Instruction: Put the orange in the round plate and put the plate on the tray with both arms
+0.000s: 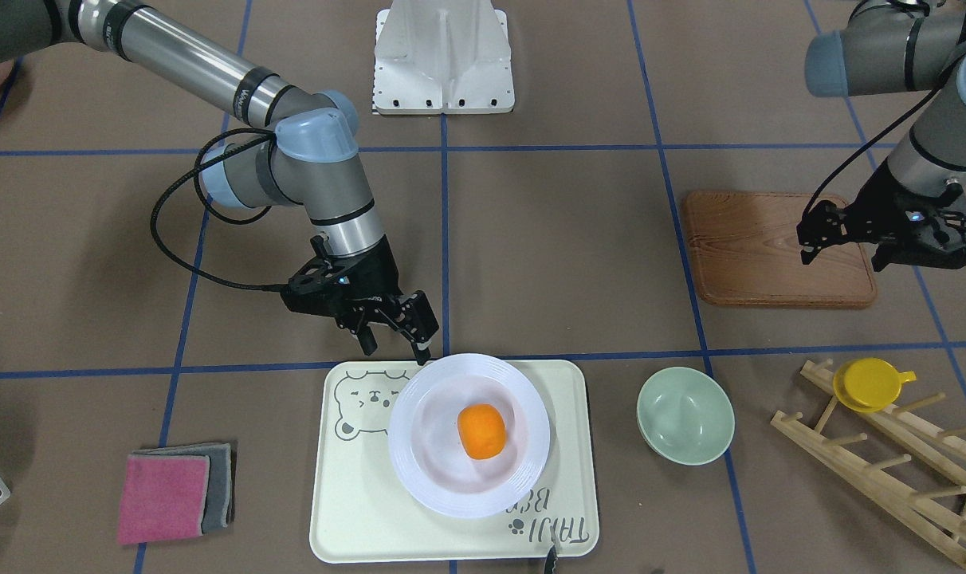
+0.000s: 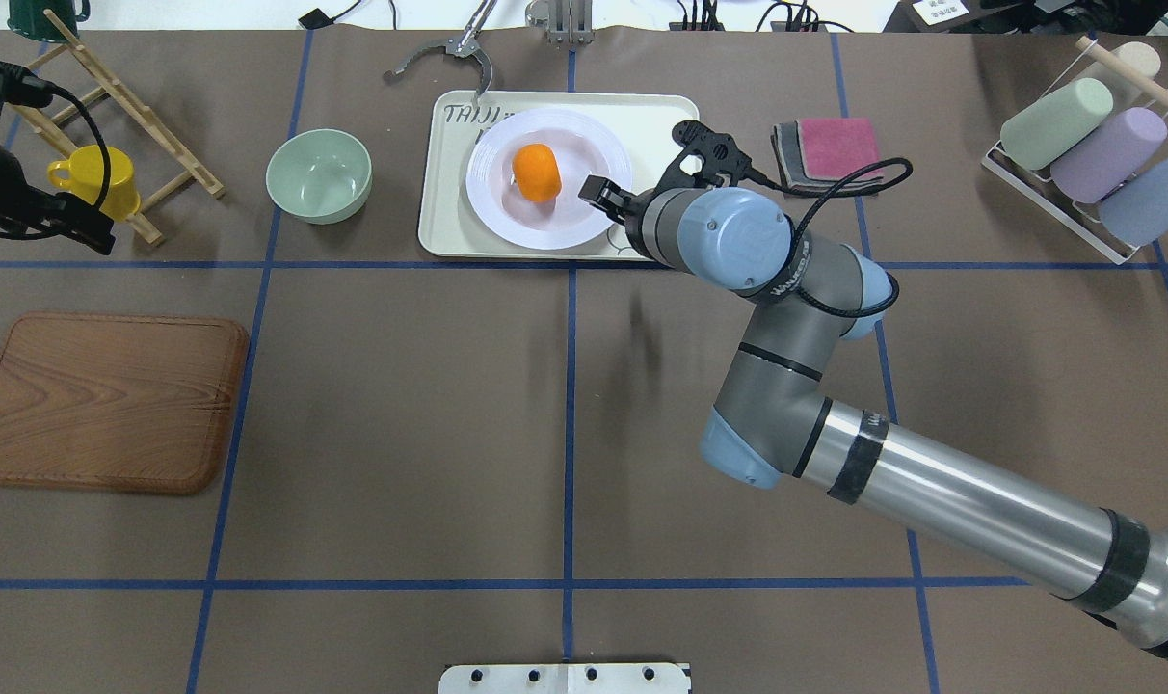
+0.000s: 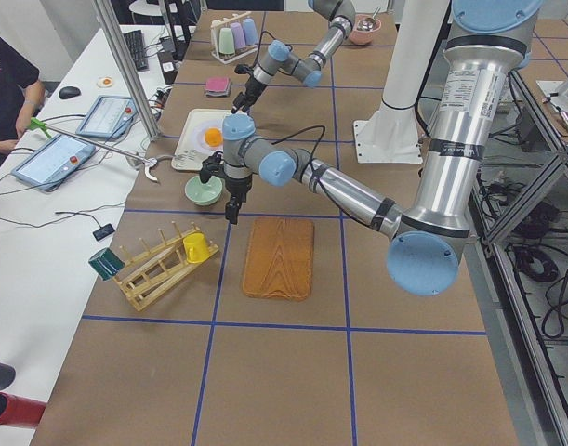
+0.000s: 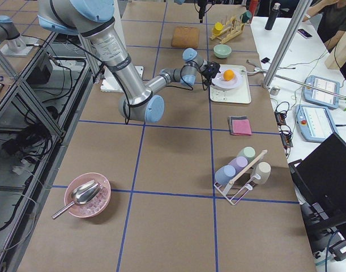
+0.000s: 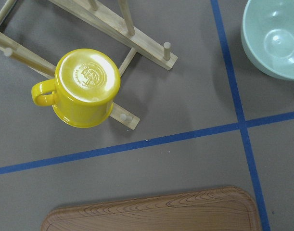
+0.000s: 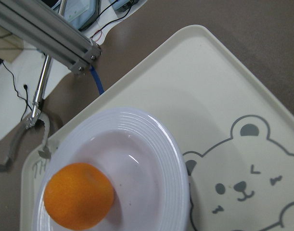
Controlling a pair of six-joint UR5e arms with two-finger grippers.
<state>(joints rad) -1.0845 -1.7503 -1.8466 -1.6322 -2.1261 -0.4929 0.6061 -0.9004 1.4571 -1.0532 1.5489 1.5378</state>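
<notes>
Orange sits in the middle of the round plate, and the plate rests on the tray, covering part of the bear drawing. On my front-facing feed the right gripper hangs at the plate's 11 o'clock, fingers spread wide and holding nothing. One fingertip is right at the rim, and I cannot tell whether it touches. The left gripper is well apart at the tray's 2 o'clock, over the edge of the wooden board, its fingers also apart and empty. The green bowl stands near the tray at 3 o'clock. Beyond it, the yellow cup is upside down on the wooden rack.
</notes>
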